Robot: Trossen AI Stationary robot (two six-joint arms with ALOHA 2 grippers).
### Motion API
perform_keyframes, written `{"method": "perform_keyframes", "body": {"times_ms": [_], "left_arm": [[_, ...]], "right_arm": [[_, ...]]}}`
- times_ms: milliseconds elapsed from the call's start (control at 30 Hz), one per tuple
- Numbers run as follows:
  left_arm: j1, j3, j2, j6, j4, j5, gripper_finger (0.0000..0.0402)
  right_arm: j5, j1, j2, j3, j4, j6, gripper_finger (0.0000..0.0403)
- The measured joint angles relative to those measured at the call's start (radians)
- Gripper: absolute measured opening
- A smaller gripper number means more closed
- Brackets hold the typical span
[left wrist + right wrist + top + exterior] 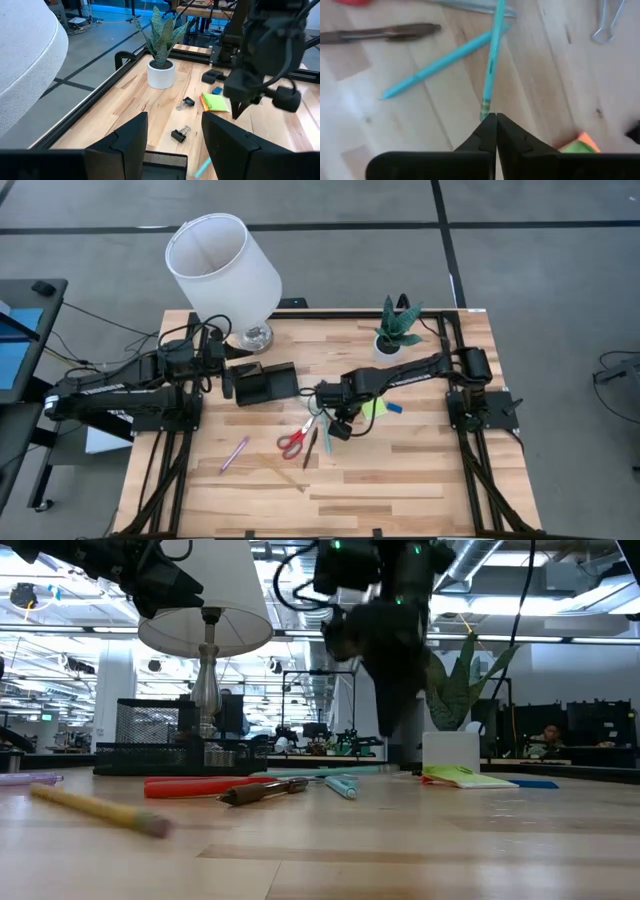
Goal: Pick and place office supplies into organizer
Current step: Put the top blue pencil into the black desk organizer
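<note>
Left gripper (172, 135) waits with its dark fingers partly open above the low black plastic organizer tray (264, 383), just beside the white-shaded lamp with silver base (222, 262). On the wooden table (400, 480) lie a thin pink pen (235, 453), then the red-handled scissors (297, 438) and a dark pen (310, 448). Right gripper (492, 124) hangs over the middle of the table with its fingers pressed together, holding nothing; its tips are close to the end of a light blue pencil (490, 60). Farther right lie the lime-green sticky-note pad (216, 102), two small black binder clips (180, 134) and the small blue eraser (217, 91).
</note>
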Motion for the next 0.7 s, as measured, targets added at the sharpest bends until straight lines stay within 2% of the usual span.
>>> {"method": "perform_keyframes", "body": {"times_ms": [67,233,500,700], "left_arm": [[0.000,0.000,0.000,0.005,0.000,0.009,0.0180],[-0.027,0.000,0.044,0.106,0.008,0.127,0.0180],[-0.136,0.000,0.256,0.107,0.046,0.049,0.0180],[-0.218,0.000,0.459,0.118,0.285,0.064,0.0180]], "right_arm": [[0.014,0.002,0.000,0.037,-0.062,-0.002,0.0000],[0.073,0.005,-0.003,0.080,-0.131,-0.002,0.0000],[0.080,0.059,-0.003,0.046,-0.094,-0.040,0.0002],[0.086,0.053,-0.003,0.045,-0.093,-0.043,0.0005]]}}
